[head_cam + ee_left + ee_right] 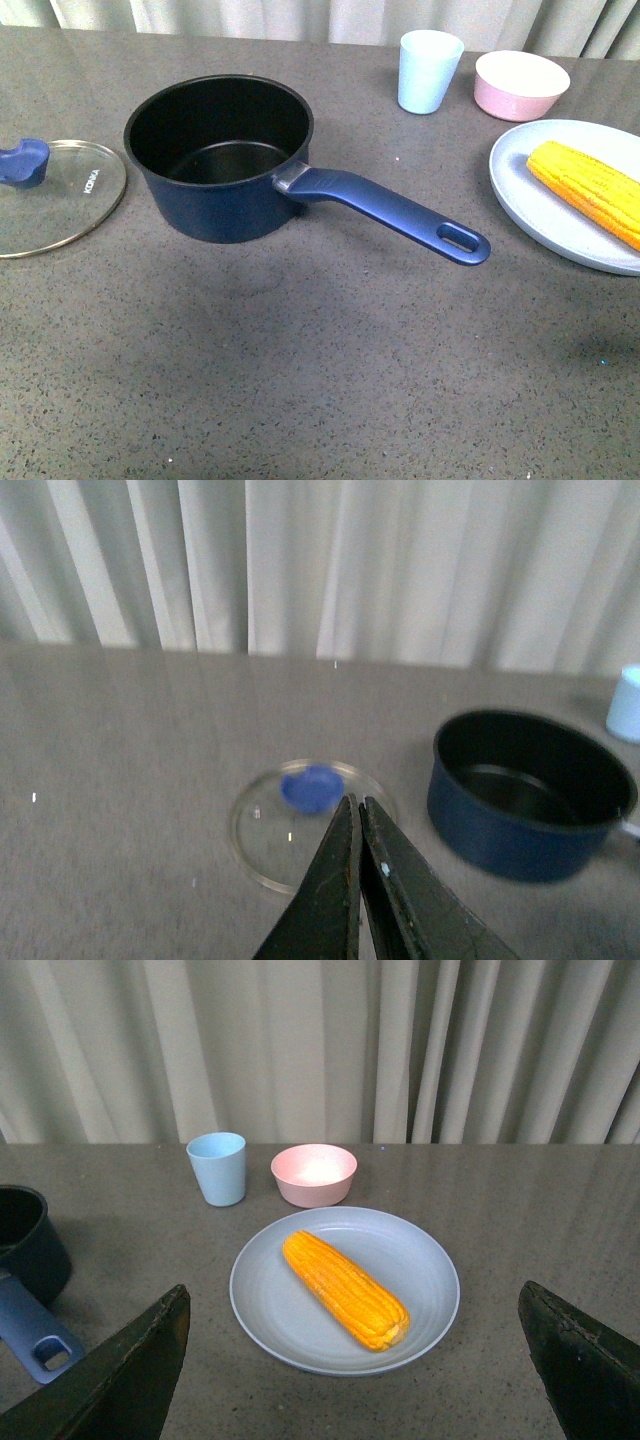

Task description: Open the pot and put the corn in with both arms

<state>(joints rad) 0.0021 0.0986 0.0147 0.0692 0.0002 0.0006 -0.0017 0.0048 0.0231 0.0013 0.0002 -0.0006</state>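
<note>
The dark blue pot [218, 160] stands uncovered and empty on the grey table, its long handle [395, 212] reaching toward the right. Its glass lid [55, 195] with the blue knob [22, 163] lies flat on the table to the pot's left. The yellow-orange corn [590, 190] rests on a pale blue plate [545, 215] at the right. Neither arm shows in the front view. My left gripper [358, 802] is shut and empty, raised above the near edge of the lid [300, 825]. My right gripper [355, 1360] hangs wide open over the near side of the plate, the corn [345, 1288] just ahead of it.
A light blue cup [428, 70] and a pink bowl [520, 84] stand at the back right, behind the plate. Pale curtains hang past the table's far edge. Bare tabletop stretches in front of the pot.
</note>
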